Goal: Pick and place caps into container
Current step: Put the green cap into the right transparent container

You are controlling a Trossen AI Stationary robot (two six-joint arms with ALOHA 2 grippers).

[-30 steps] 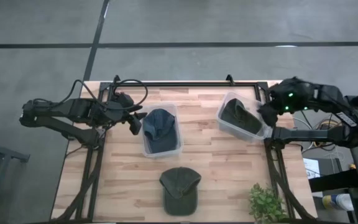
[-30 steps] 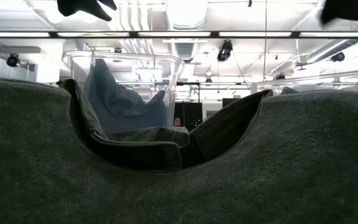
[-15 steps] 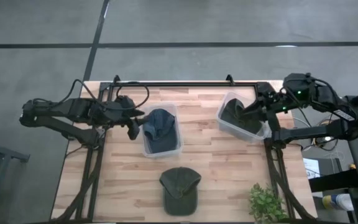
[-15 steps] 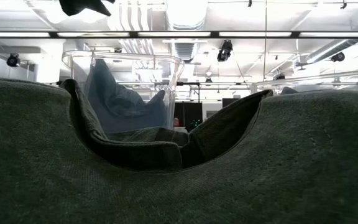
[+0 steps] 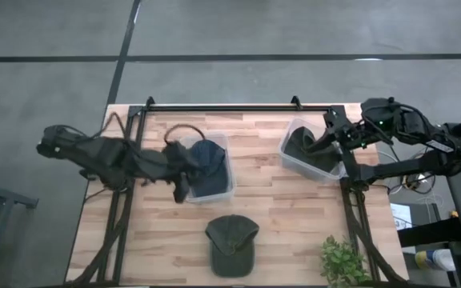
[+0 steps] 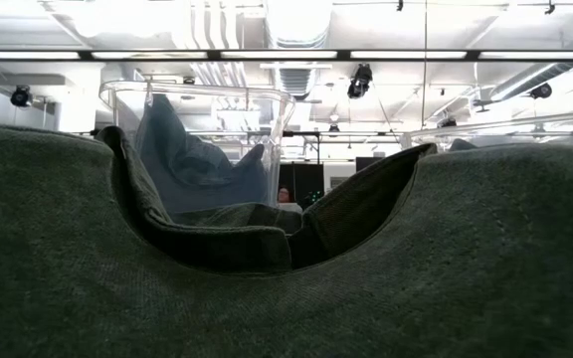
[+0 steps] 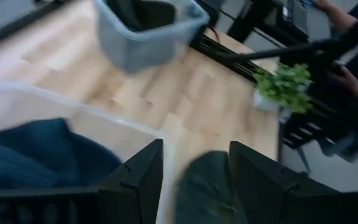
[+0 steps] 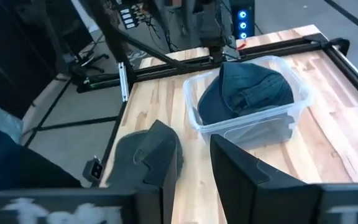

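Observation:
An olive-green cap [image 5: 232,244] lies flat on the table near the front edge and fills the low view [image 6: 286,298]. A slate-blue cap [image 5: 209,162] lies inside the left clear container [image 5: 229,190]. Another dark olive cap [image 5: 304,148] lies in the right clear container [image 5: 288,164]. My left gripper [image 5: 185,190] hangs open over the left container's near-left corner; in its wrist view the olive cap [image 7: 207,186] shows between the fingers, farther off. My right gripper [image 5: 320,146] is nearly closed above the right container and points toward the table's left.
A small green plant [image 5: 342,260] stands at the table's near right corner. A black frame rail [image 5: 230,106] runs along the far edge. Bare wood lies between the two containers and on both sides of the olive cap.
My left gripper has swung from the left container's far-left side toward the table's near edge and right, along the container's left wall, and has left the low view's top. My right gripper has turned to point toward the table's left over the right container and is still moving.

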